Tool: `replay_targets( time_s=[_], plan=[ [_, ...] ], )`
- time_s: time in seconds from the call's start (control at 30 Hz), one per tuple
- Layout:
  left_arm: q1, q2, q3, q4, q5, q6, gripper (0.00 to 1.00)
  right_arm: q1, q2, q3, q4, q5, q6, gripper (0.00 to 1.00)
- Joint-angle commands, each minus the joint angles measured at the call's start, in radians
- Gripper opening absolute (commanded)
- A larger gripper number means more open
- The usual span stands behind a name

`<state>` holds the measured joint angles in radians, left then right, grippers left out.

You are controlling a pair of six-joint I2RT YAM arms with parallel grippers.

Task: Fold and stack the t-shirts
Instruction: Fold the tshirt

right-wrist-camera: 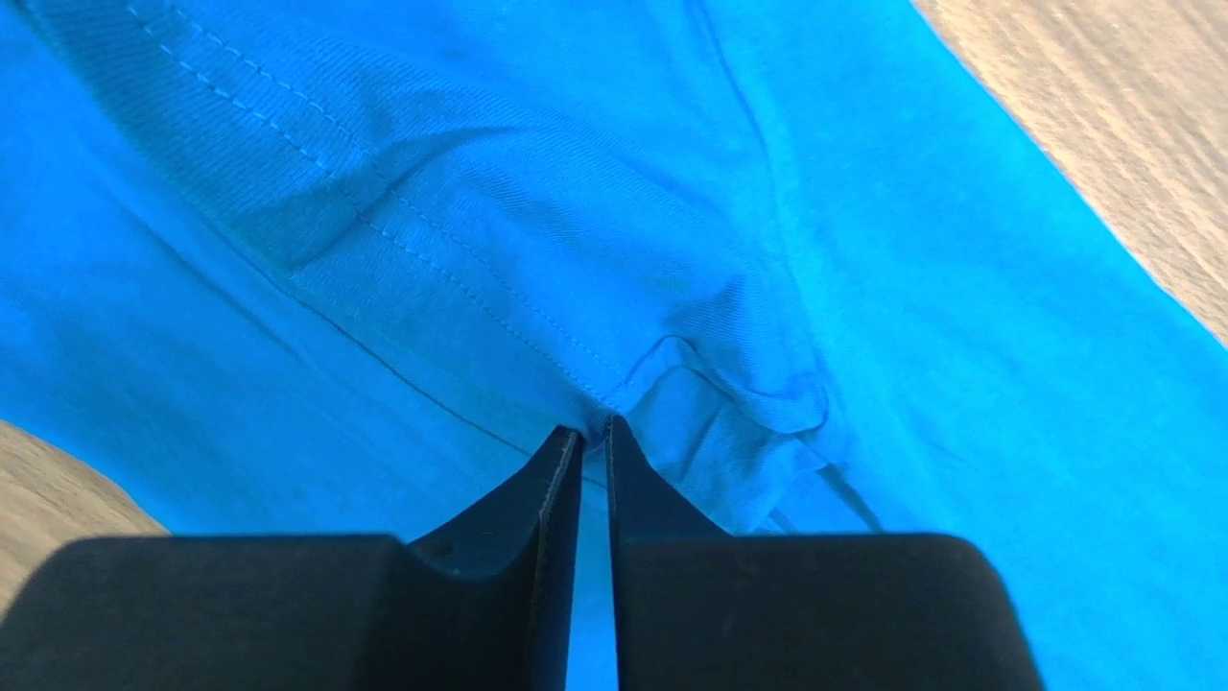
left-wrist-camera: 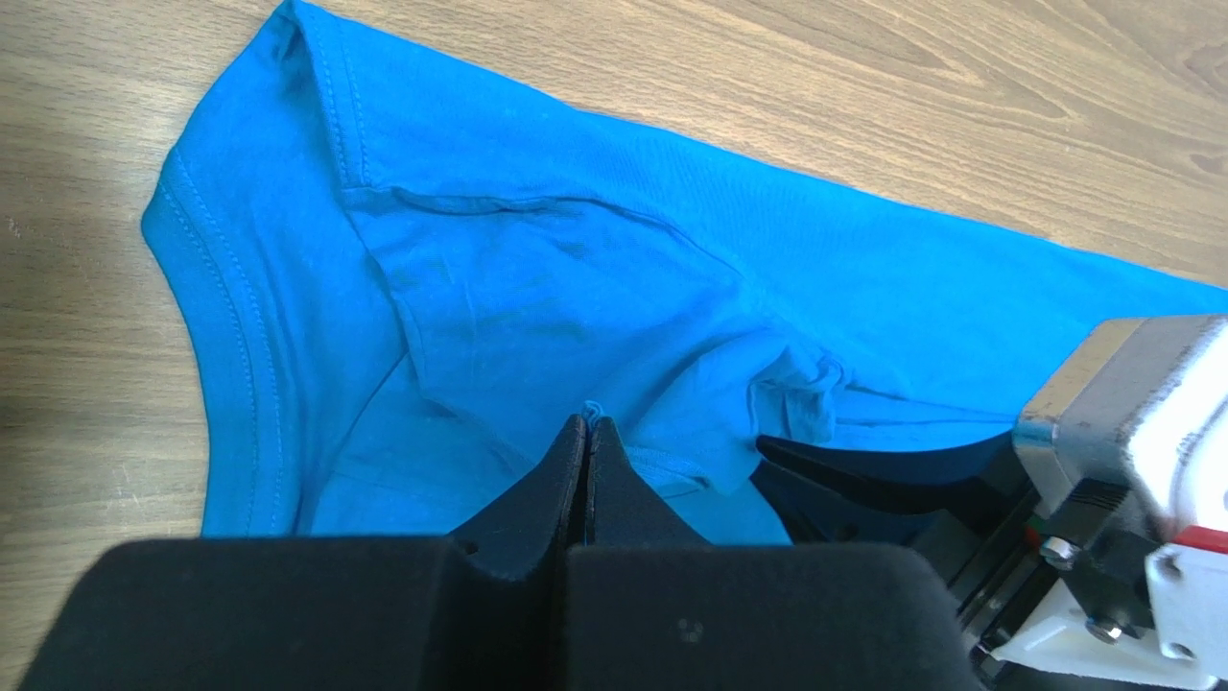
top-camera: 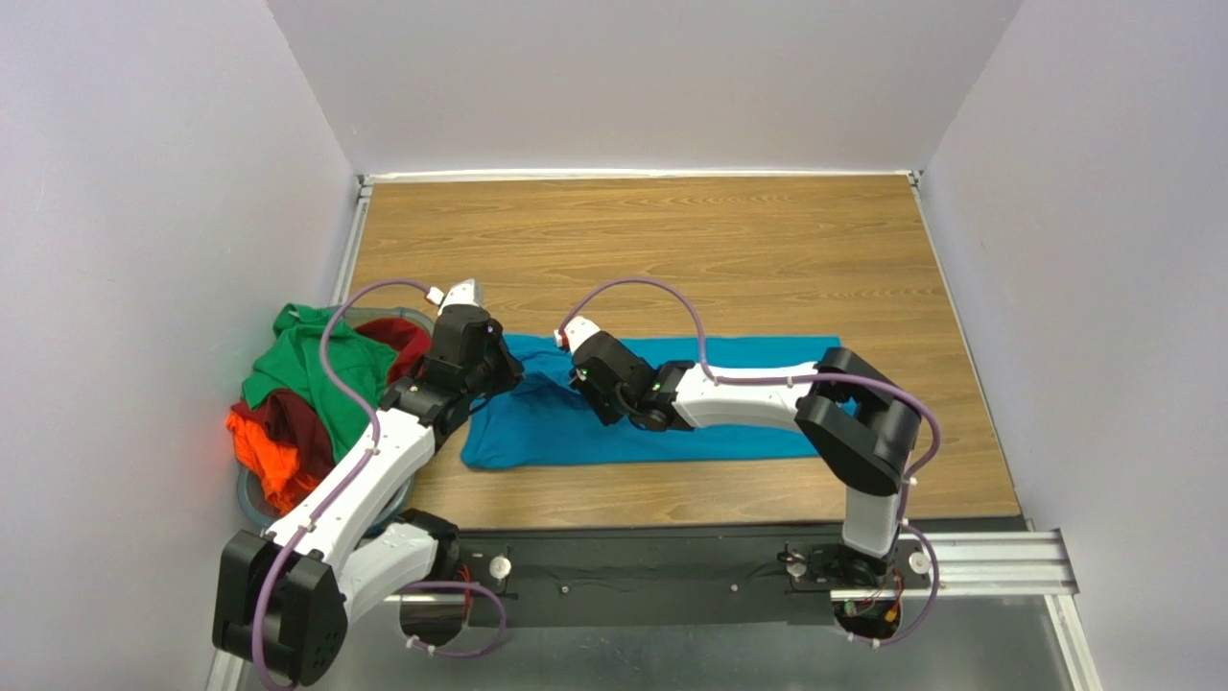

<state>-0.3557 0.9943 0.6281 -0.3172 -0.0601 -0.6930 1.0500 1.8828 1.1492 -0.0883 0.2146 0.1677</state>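
The job looked barely begun: only the teal-blue t-shirt (top-camera: pixel 606 444) lay spread on the wooden worktop (top-camera: pixel 649 245), near the arms and across the middle. It was drawn out in a long band from left to right, which seemed to be a first lengthwise fold and not a finished one. Both arms worked at its left end. The left fingers (left-wrist-camera: pixel 587 428) were pressed fully together, with a small pucker of teal cloth at their tips that they appeared to pinch. Just beside them the right fingers (right-wrist-camera: pixel 584 432) stood nearly together, a thin slit between them, and the hem bunched at their tips as though caught there. The green t-shirt (top-camera: pixel 310 377), the dark red t-shirt (top-camera: pixel 306 425) and the bright orange t-shirt (top-camera: pixel 267 446) were heaped unfolded in the grey-blue basket (top-camera: pixel 245 498) at the worktop's left edge, spilling over its rim. So three shirts were left to fold, and no stack could be seen anywhere. The worktop was pale brown wood grain laid flat, edged with light metal strip. Plain pale walls (top-camera: pixel 649 72) closed it in on three sides, and a dark base plate (top-camera: pixel 649 554) ran along the near edge where the arms were bolted.
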Motion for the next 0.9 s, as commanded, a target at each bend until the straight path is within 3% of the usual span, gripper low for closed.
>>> replay_targets(
  time_s=[0.0, 0.13, 0.4, 0.77, 0.87],
  plan=[
    [-0.005, -0.008, 0.036, -0.005, -0.033, 0.003, 0.0, 0.002, -0.053, -0.003, 0.018, 0.043, 0.013, 0.17],
    [-0.005, -0.016, 0.039, -0.028, -0.032, -0.002, 0.0, 0.002, -0.108, -0.011, -0.028, 0.025, 0.023, 0.1],
    [-0.005, -0.019, 0.036, -0.094, -0.007, -0.031, 0.0, 0.002, -0.16, 0.0, -0.171, 0.035, 0.026, 0.07],
    [-0.015, -0.045, -0.013, -0.212, 0.114, -0.111, 0.0, 0.001, -0.186, -0.017, -0.251, 0.065, 0.0, 0.08],
    [-0.026, -0.052, -0.031, -0.226, 0.126, -0.145, 0.0, 0.002, -0.188, -0.017, -0.261, 0.065, 0.0, 0.13]
  ],
)
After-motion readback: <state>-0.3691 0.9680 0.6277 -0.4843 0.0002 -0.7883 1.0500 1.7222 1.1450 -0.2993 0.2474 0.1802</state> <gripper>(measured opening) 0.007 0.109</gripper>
